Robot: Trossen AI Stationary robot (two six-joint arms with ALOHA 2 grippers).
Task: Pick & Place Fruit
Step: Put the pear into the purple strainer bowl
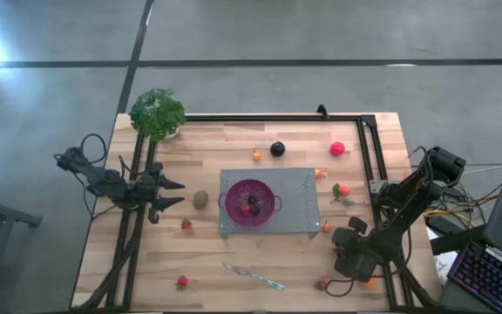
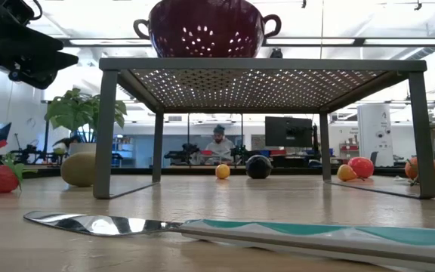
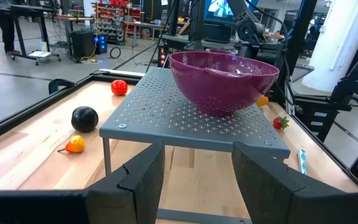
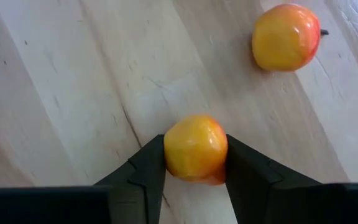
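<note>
A purple colander sits on a grey perforated rack at mid-table, with dark fruit inside. Around it lie a kiwi, strawberries, a dark plum, a pink-red ball and small orange pieces. My right gripper points down near the table's right near corner, shut on a yellow-orange fruit; a second one lies beside it. My left gripper hovers open, left of the rack. My right gripper pinches the yellow-orange fruit by its two opposite sides between the two fingers, coming from above and pointing down. Whether the fruit is lifted or rests on the wood, I cannot tell.
A silver knife with a teal handle lies near the near edge. A leafy plant stands at the far left corner. A black frame rail runs along the far and right sides. A strawberry lies by the right gripper.
</note>
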